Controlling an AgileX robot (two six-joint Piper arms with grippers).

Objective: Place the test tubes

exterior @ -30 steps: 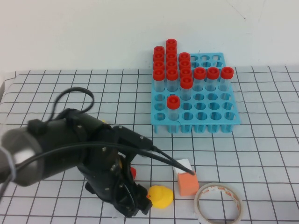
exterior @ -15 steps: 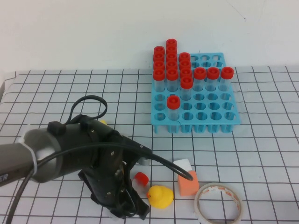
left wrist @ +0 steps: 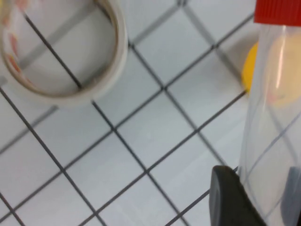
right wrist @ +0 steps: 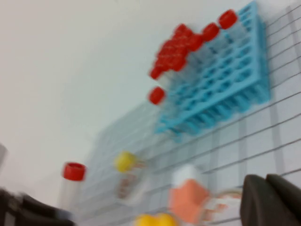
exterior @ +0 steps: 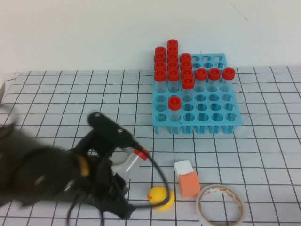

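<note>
Now left tool (exterior: 117, 175) clamps a test tube (exterior: 131, 162) near the duck (exterior: 161, 197); right tool (right wrist: 270, 197), spread apart, parked aside.

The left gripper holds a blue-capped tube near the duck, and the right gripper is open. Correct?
Not quite: the cap is red, not blue, as the high view shows. The left gripper does hold the tube near the duck, and the right gripper, seen only in its wrist view, is open.

High view down onto table (exterior: 47, 94); left wrist close over tape roll (left wrist: 70, 96); right wrist low, facing rack (right wrist: 235, 70).
</note>
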